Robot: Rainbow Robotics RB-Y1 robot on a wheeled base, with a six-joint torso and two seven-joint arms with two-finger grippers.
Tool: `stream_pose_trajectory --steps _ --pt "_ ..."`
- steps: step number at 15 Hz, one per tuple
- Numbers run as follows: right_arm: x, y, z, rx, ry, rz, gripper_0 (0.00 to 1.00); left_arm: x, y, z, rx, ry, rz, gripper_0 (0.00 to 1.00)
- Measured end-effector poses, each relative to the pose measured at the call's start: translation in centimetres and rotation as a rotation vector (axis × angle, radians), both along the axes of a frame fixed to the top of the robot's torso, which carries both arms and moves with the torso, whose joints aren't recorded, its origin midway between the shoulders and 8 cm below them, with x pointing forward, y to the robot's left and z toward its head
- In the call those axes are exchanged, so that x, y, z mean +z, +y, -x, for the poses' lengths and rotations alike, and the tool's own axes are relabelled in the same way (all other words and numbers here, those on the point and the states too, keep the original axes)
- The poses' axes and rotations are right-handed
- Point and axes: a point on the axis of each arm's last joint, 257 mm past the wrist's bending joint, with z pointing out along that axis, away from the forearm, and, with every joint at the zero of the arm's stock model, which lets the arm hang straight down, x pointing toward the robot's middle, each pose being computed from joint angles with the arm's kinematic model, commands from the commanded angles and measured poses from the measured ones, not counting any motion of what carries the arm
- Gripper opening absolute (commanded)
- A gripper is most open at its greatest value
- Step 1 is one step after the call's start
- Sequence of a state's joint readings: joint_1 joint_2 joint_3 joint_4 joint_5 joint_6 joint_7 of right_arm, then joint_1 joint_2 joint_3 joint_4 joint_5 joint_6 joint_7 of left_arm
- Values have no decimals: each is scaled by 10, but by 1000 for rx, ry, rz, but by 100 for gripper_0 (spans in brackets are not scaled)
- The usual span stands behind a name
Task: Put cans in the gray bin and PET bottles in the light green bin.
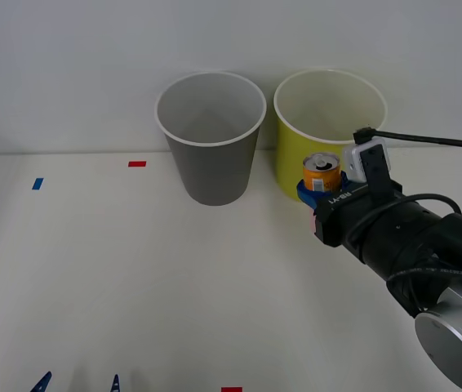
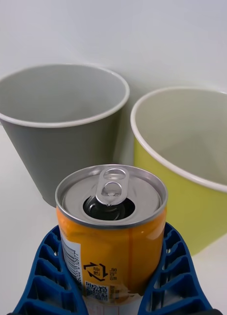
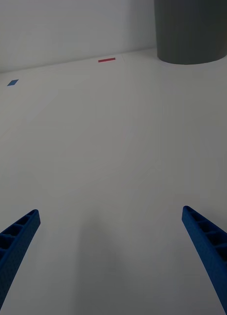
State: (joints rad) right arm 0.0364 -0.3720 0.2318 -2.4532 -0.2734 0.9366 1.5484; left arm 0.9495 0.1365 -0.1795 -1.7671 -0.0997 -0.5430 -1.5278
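Note:
An orange can (image 1: 322,175) (image 2: 112,229) with a silver top, its pull tab opened, stands upright between the blue fingers of my right gripper (image 1: 321,189) (image 2: 113,275), which is shut on it. In the front view the can is in front of the light green bin (image 1: 330,135) (image 2: 192,162). The gray bin (image 1: 210,137) (image 2: 59,128) (image 3: 192,32) stands to that bin's left. My left gripper (image 1: 78,382) (image 3: 111,256) is open low at the table's front left, nothing between its fingers. PET bottles are out of view.
Small tape marks lie on the white table: red (image 1: 137,163) and blue (image 1: 37,184) at the back left, red (image 1: 231,389) at the front edge. A black cable (image 1: 427,140) runs from my right wrist. A white wall stands behind the bins.

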Motion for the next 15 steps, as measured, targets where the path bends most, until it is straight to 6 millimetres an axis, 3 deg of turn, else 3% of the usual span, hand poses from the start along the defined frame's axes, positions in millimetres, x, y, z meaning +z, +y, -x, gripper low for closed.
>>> stream_pose_trajectory --steps 6,11,15 --pt "52 37 -15 64 -55 -28 11 0 0 0 0 0 0 100" --pt "99 64 -55 85 -99 -103 11 0 0 0 0 0 0 100" --pt "122 85 -81 107 -92 -147 10 0 0 0 0 0 0 100"
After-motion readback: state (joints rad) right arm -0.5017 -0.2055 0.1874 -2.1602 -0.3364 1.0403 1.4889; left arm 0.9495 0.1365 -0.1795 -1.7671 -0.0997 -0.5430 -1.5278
